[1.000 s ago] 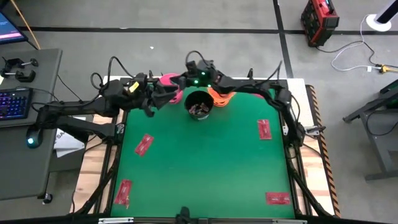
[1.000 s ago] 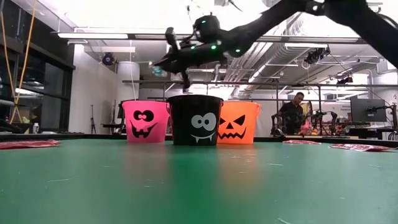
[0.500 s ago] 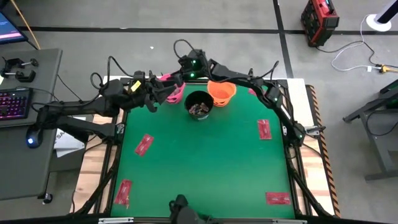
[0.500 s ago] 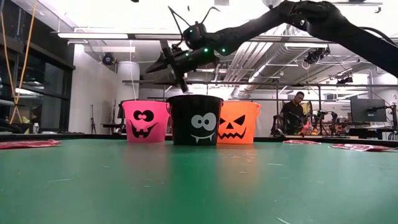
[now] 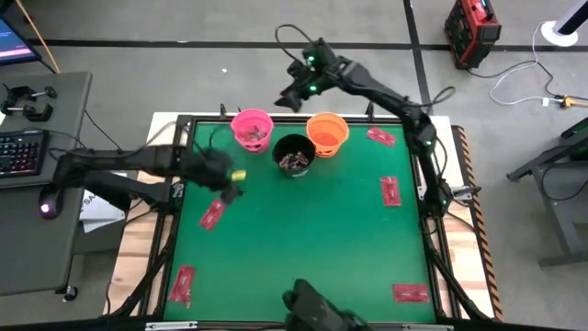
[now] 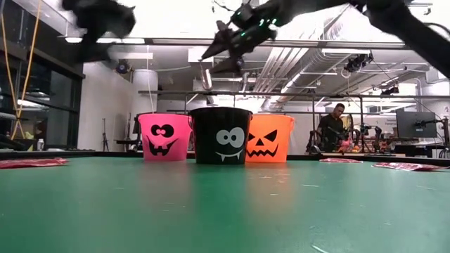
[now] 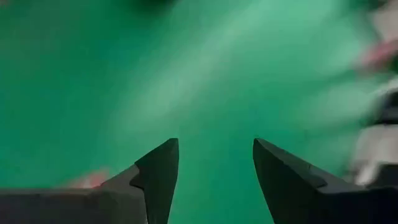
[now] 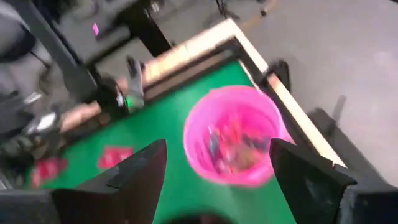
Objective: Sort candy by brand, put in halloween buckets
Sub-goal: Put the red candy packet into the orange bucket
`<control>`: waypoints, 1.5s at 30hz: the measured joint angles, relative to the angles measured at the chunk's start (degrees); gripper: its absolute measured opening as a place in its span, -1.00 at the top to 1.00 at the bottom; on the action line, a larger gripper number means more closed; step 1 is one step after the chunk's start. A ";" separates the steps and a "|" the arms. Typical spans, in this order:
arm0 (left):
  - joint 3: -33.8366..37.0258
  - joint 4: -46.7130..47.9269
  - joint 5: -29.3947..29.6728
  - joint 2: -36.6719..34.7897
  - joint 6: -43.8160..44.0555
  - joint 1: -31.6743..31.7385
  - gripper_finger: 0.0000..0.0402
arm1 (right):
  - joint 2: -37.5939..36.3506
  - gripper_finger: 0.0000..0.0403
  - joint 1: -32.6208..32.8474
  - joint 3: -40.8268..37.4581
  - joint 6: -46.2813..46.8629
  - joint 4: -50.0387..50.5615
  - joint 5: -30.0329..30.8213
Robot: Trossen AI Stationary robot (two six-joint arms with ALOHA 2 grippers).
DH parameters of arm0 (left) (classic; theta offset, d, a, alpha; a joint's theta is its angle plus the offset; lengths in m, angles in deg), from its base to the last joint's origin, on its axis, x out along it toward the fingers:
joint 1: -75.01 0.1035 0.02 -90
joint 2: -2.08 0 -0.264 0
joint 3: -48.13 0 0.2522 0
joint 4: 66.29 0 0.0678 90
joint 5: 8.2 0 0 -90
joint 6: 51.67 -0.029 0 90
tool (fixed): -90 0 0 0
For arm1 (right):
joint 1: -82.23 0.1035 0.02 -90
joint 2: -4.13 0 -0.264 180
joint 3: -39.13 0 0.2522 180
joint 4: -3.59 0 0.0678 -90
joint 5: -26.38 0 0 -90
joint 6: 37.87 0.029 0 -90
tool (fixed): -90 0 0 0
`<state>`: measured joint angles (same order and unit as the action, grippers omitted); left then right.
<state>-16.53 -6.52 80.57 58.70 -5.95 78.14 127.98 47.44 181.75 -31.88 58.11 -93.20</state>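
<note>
Three halloween buckets stand in a row on the green mat near its far edge: pink [image 5: 252, 129], black [image 5: 294, 154] and orange [image 5: 327, 133]. Candy lies inside the pink bucket [image 8: 233, 137] and the black one. Flat red candy packets lie on the mat, the nearest to my left gripper at the left [image 5: 212, 213]. My left gripper [image 5: 225, 188] hovers open just beyond that packet, with only green mat between its fingers [image 7: 214, 146]. My right gripper [image 5: 289, 97] hangs open high up behind the buckets, past the table's far edge, looking down on the pink bucket [image 8: 217, 146].
More red packets lie at the near left [image 5: 181, 283], near right [image 5: 410, 292], right [image 5: 390, 190] and far right [image 5: 380, 136]. A dark shape [image 5: 312, 313] shows at the table's near edge. A person [image 6: 329, 126] stands in the room behind.
My right gripper has swung from above the black bucket over the pink one, opened, then risen and drawn back past the far edge. My left gripper has left its place beside the pink bucket and moved quickly toward the near edge, over the left red packet.
</note>
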 joint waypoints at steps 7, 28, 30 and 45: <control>11.25 6.20 3.27 0.89 29.07 -14.24 0.02 | -10.12 -0.39 1.04 -2.25 -11.12 14.15 7.74; 19.84 0.00 12.11 20.26 32.69 -16.63 0.02 | -17.55 -0.39 1.09 -2.29 -13.95 26.98 14.66; 19.49 -3.17 13.64 22.28 30.06 -16.64 0.06 | -17.66 -0.39 1.09 -2.29 -13.59 27.39 14.66; 6.37 -5.02 19.63 13.67 9.04 -11.27 0.97 | -31.12 -0.39 4.37 -2.29 -8.87 36.33 17.91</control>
<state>-10.16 -11.54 100.20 72.37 3.09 66.87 96.86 51.81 179.46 -40.76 94.44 -75.28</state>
